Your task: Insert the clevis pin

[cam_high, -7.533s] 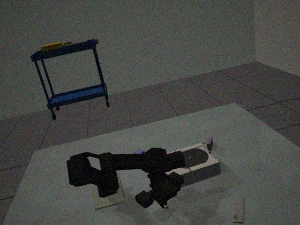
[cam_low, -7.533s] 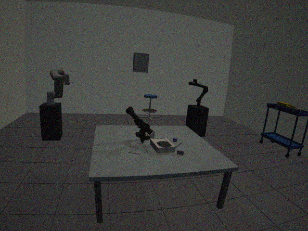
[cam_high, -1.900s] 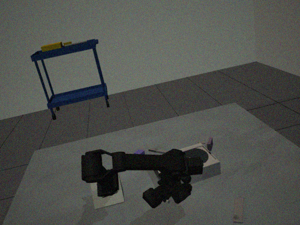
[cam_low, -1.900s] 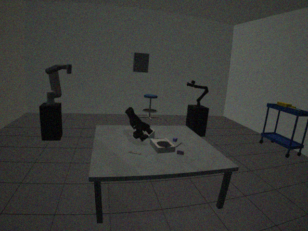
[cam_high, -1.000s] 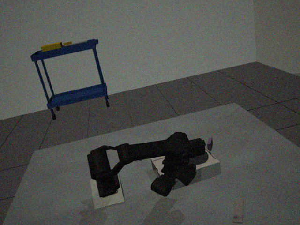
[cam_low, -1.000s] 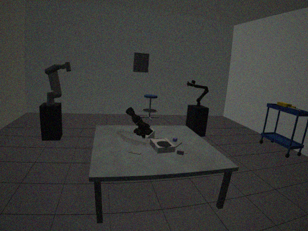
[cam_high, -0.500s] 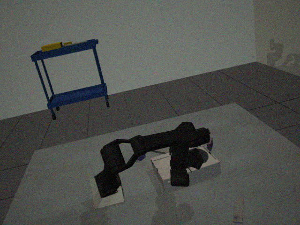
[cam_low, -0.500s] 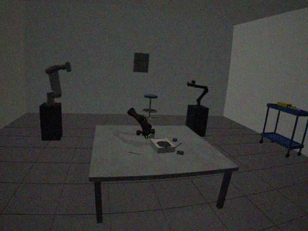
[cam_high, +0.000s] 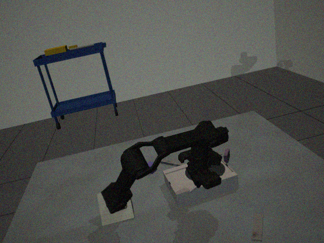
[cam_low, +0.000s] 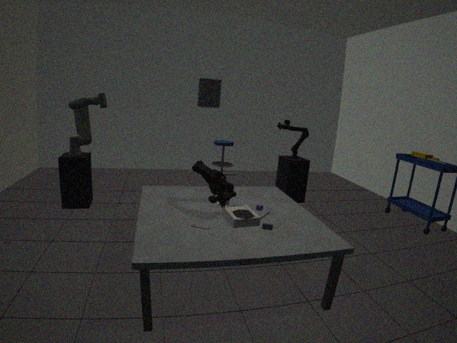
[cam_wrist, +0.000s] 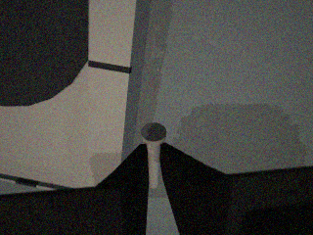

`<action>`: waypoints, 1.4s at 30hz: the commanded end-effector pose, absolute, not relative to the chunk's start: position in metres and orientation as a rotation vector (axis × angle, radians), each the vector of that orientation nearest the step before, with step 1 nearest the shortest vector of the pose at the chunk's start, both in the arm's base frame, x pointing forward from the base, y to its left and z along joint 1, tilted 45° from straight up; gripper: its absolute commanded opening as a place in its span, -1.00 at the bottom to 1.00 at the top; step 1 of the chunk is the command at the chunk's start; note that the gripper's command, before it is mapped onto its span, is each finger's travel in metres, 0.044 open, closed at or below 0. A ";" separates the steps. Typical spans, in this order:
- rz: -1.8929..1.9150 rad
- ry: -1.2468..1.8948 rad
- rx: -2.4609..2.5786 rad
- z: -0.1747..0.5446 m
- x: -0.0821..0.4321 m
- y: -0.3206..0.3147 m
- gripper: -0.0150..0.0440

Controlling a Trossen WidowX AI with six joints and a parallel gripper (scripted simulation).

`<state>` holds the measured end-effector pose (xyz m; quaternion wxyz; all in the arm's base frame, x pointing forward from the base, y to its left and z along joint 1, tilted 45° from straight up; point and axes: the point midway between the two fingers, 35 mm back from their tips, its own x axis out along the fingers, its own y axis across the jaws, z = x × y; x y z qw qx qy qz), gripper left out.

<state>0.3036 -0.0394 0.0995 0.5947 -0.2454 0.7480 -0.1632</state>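
My gripper point(cam_low: 223, 204) point(cam_wrist: 153, 150) is shut on the steel pin point(cam_wrist: 154, 165). The pin's round dark head stands clear of the fingertips, and its pale shank runs down between the fingers in the wrist view. The rimmed tray point(cam_high: 209, 195) point(cam_low: 246, 223) point(cam_wrist: 107, 134) stands on the table; in the wrist view its edge lies just left of the pin. The wide disc point(cam_high: 219, 169) point(cam_low: 241, 213) point(cam_wrist: 39, 49) shows dark inside the tray. The arm hides part of the disc in the top view. I cannot make out the disc's hole or the tray's pin hole.
A small purple object point(cam_high: 150, 163) point(cam_low: 259, 207) and a thin dark rod point(cam_high: 170, 163) point(cam_low: 265, 214) lie beside the tray. A small block point(cam_high: 227, 155) point(cam_low: 267, 226) is near its far side. A flat strip point(cam_high: 257, 226) point(cam_low: 199, 226) lies farther off on the table.
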 end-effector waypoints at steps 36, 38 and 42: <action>0.747 1.817 -1.634 0.038 0.370 0.041 -0.49; 0.810 1.808 -1.686 0.034 0.372 0.045 -0.49; 0.936 1.787 -1.788 0.026 0.376 0.055 -0.49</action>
